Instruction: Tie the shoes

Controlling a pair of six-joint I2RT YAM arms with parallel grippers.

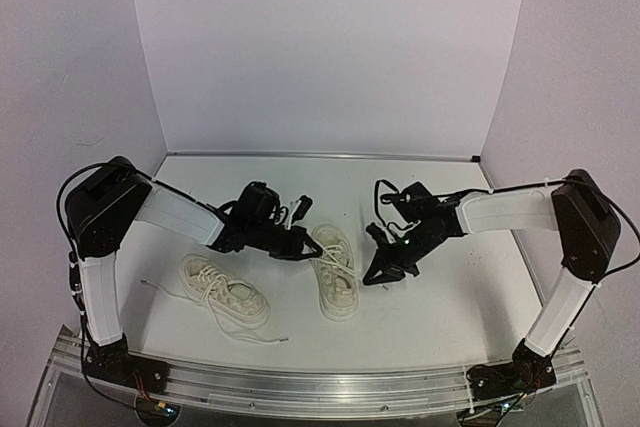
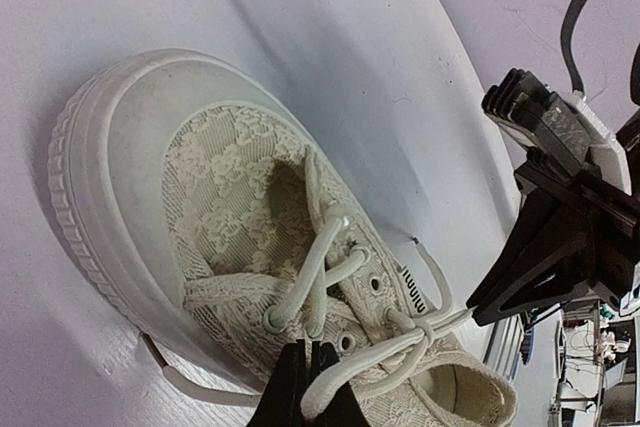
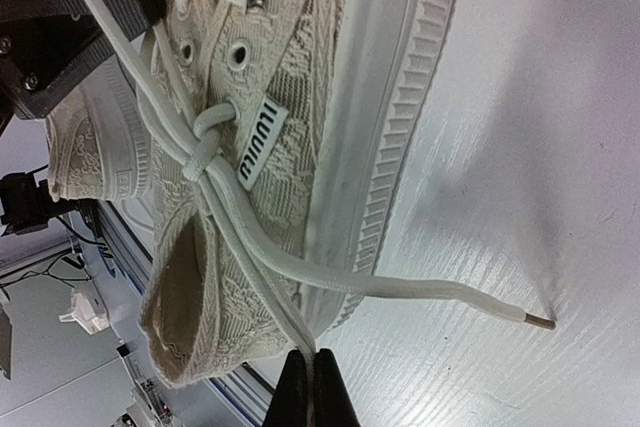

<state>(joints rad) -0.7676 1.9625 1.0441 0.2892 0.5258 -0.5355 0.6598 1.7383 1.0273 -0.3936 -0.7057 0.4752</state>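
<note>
Two cream-white lace-fabric shoes lie on the table. One shoe (image 1: 335, 272) sits between the arms and the other shoe (image 1: 225, 292) lies to its left with loose laces (image 1: 160, 290) trailing. My left gripper (image 1: 312, 247) is at the middle shoe's left side, shut on a loop of its lace (image 2: 370, 357). My right gripper (image 1: 372, 275) is at that shoe's right side, shut on another loop of lace (image 3: 250, 277). Both loops run taut to a knot (image 3: 195, 162) over the top eyelets. Free lace ends lie on the table.
White walls close in the table at the back and both sides. A metal rail (image 1: 320, 387) runs along the near edge, with both arm bases on it. The left shoe lies close to my left arm's lower link.
</note>
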